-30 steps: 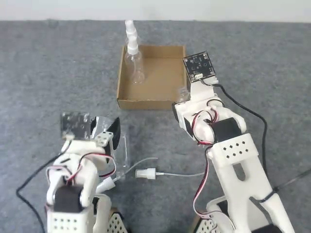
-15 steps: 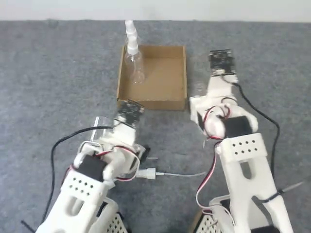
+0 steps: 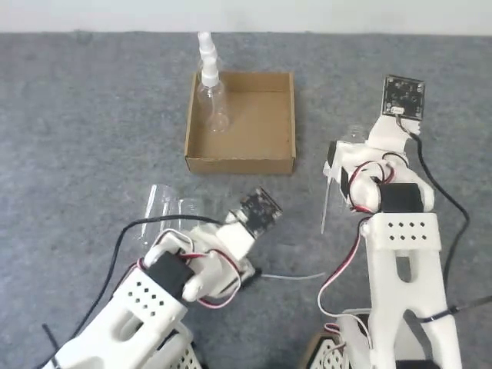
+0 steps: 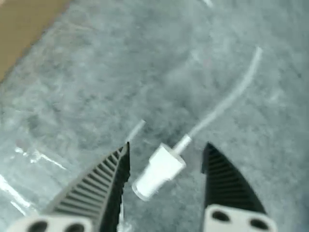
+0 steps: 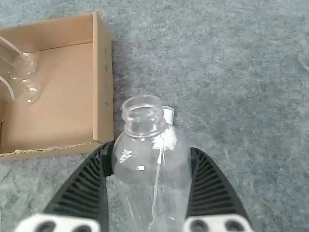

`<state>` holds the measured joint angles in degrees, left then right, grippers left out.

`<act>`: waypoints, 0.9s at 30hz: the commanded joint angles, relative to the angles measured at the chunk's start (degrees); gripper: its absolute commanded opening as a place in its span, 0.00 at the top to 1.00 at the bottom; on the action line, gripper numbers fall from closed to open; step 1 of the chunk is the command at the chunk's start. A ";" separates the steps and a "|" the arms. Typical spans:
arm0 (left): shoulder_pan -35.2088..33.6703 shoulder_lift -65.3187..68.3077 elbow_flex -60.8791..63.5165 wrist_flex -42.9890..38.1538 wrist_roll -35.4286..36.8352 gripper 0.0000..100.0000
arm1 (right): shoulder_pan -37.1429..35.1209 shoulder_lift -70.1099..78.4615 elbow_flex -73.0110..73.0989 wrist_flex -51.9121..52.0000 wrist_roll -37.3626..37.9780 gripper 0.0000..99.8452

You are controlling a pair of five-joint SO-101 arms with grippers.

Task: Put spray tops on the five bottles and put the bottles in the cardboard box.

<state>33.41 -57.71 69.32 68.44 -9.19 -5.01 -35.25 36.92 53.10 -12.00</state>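
Note:
A white spray top with a long thin tube lies on the grey carpet. My left gripper stands open over it, one finger on each side, not touching. In the high view the tube sticks out from under the left arm. My right gripper is shut on an uncapped clear bottle, held upright to the right of the cardboard box. The held bottle shows at the right arm's tip. Two bottles with spray tops lean in the box's far left corner.
Clear uncapped bottles lie on the carpet in front of the box, left of the left arm. The box wall stands close to the held bottle. Open carpet lies to the right of the right arm.
The left arm has swung right from the lying bottles to the spray top. The right arm has moved right, away from the box's front corner, carrying its bottle.

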 commanded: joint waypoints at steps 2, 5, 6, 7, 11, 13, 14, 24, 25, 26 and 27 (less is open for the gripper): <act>2.02 0.70 -3.30 2.20 -1.32 0.73 | 0.84 -3.30 -2.29 -2.24 -0.70 0.98; 2.11 0.70 -3.30 2.29 -1.49 0.73 | 0.75 -3.30 -2.29 -2.24 -0.70 0.98; 2.11 0.88 -3.21 2.29 -2.20 0.73 | 0.66 -3.30 -2.29 -2.24 -0.70 0.98; 2.11 1.58 -3.21 2.37 -2.73 0.73 | 0.57 -3.30 -2.20 -2.24 -0.70 0.98; 2.81 9.32 -3.74 1.85 -4.57 0.73 | 0.48 -3.30 -2.20 -2.24 -0.62 0.98; 3.78 14.33 -4.62 0.18 -4.84 0.73 | 0.48 -3.30 -2.11 -2.24 -0.62 0.98; 4.22 16.88 -5.05 -0.53 -4.84 0.73 | 0.48 -3.30 -2.11 -2.24 -0.62 0.98; 4.84 32.18 -7.78 -6.07 -5.01 0.73 | 0.48 -3.12 -2.11 -2.24 -0.53 0.98; 4.84 32.88 -7.78 -6.24 -5.01 0.73 | 0.48 -3.12 -2.11 -2.24 -0.53 0.98; 4.84 33.49 -7.78 -6.33 -5.10 0.73 | 0.48 -3.12 -2.11 -2.24 -0.44 0.98; 4.84 33.93 -7.78 -6.42 -5.10 0.73 | 0.48 -3.12 -2.11 -2.24 -0.44 0.98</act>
<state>37.98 -25.19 63.43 63.25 -14.02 -5.01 -35.25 36.92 53.10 -12.00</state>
